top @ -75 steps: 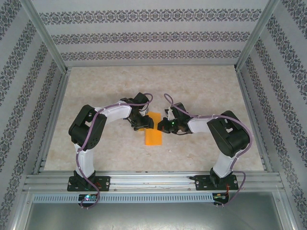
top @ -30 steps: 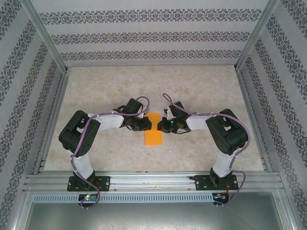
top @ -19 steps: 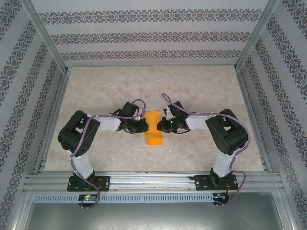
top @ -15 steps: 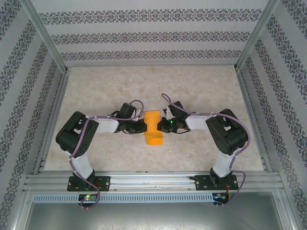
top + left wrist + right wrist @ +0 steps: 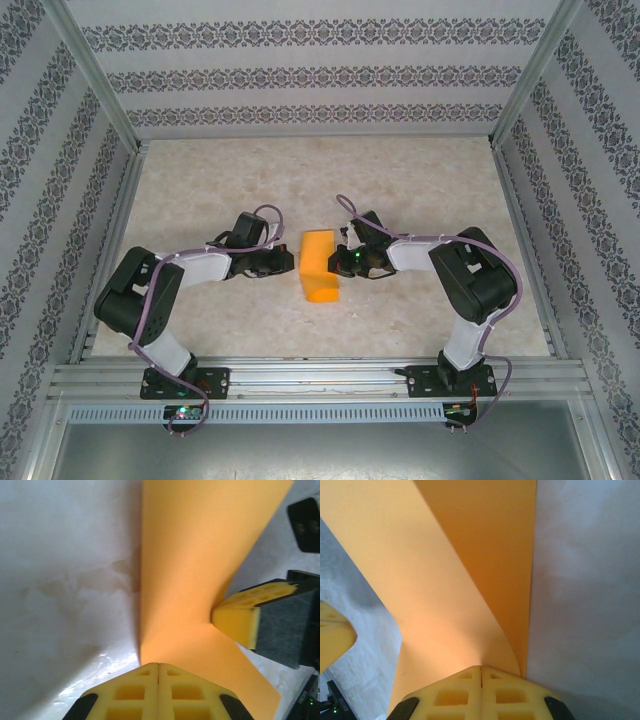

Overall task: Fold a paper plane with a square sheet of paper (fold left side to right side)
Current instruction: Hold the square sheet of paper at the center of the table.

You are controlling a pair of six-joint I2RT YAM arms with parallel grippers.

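Note:
The square sheet of paper [image 5: 320, 268] lies on the table between both arms as a folded orange strip, long side running near to far, its top layer bulging upward. My right gripper [image 5: 338, 262] is shut on its right edge. In the right wrist view the upper layer [image 5: 445, 580] curves down into the closed tips [image 5: 481, 668], while the lower layer lies flat. My left gripper [image 5: 290, 262] is shut at the strip's left folded edge. In the left wrist view its closed tips [image 5: 158, 665] face the paper [image 5: 190, 570], and nothing shows between them. A right fingertip [image 5: 240, 625] presses the far side.
The pale marbled table [image 5: 400, 190] is bounded by aluminium rails and patterned walls on three sides. Both arm bases stand on the near rail [image 5: 320, 375]. One left fingertip [image 5: 332, 635] shows at the left edge of the right wrist view.
My left gripper slid leftward off the top of the paper to its left edge, its elbow swinging out left. The uncovered strip now looks wider and puffed. The right gripper held still.

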